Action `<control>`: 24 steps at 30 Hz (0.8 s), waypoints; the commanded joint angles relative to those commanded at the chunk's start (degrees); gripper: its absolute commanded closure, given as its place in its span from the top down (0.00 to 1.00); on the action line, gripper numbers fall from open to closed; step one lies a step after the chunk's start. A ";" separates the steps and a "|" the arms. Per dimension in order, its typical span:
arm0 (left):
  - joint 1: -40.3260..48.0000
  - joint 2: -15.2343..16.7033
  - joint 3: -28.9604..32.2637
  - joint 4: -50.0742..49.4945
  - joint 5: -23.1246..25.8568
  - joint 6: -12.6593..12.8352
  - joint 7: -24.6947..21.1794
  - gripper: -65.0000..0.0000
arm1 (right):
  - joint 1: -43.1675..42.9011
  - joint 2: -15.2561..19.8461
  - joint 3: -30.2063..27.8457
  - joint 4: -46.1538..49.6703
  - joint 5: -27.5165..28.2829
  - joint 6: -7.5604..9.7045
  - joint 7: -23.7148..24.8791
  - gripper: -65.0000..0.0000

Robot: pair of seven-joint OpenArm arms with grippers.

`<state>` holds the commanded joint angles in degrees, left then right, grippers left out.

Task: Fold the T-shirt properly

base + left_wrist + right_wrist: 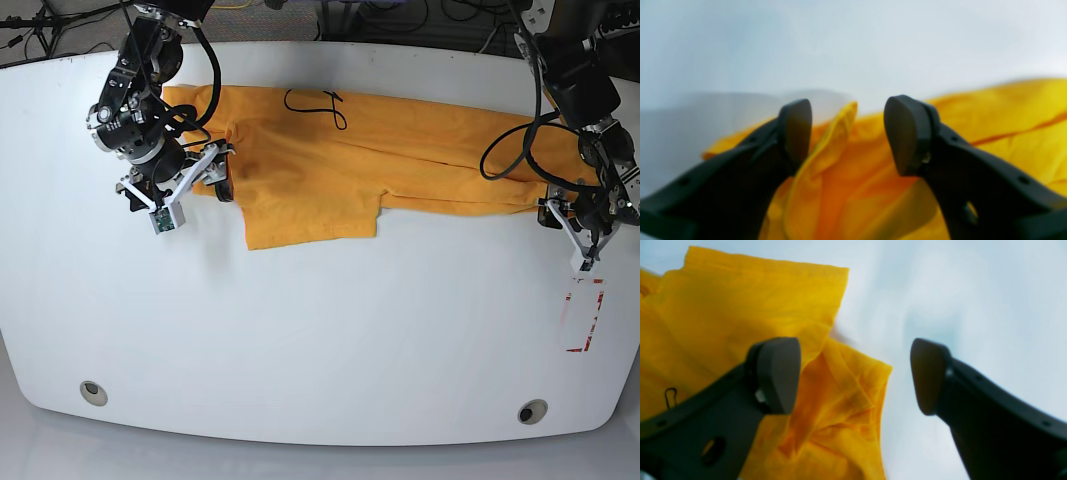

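Near edge of the white table (300, 350) is bare except a red-outlined tag (583, 315) close to the left arm. Farther back, the T-shirt (400, 150) lies as a long band across the table's far half, already folded lengthwise, one sleeve flap (310, 215) hanging toward the near side, black lettering just showing at the far edge. Right gripper (855, 376) sits at its end of the band, jaws spread wide with nothing between them: one pad (778, 373) over cloth, the other over bare table, so it straddles the sleeve hem edge. Left gripper (846, 133) is at the opposite end, jaws also apart and empty, a raised ridge of fabric standing in the gap. Looks like a pre-grasp for the next crosswise fold. To do it well: drop both low enough to catch all layers, pinch on the hem rather than a single wrinkle, lift both ends evenly so the band doesn't skew.
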<state>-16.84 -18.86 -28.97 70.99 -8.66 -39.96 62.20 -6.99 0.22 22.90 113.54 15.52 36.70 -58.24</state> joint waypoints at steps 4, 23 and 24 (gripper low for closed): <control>0.09 -1.32 0.00 0.00 0.00 0.00 0.00 0.51 | 0.00 0.00 0.00 0.00 0.00 0.00 0.00 0.74; 1.58 -1.93 -0.44 0.09 0.00 0.00 0.00 0.11 | 0.00 0.00 0.00 0.00 0.09 0.00 0.00 0.74; 1.58 -1.85 -0.88 0.09 0.00 0.00 0.09 0.10 | 0.00 0.00 0.00 0.00 0.09 0.00 0.00 0.74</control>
<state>-15.25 -20.70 -29.85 71.08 -8.66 -39.96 62.29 -6.99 0.22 22.90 113.54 15.60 36.70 -58.24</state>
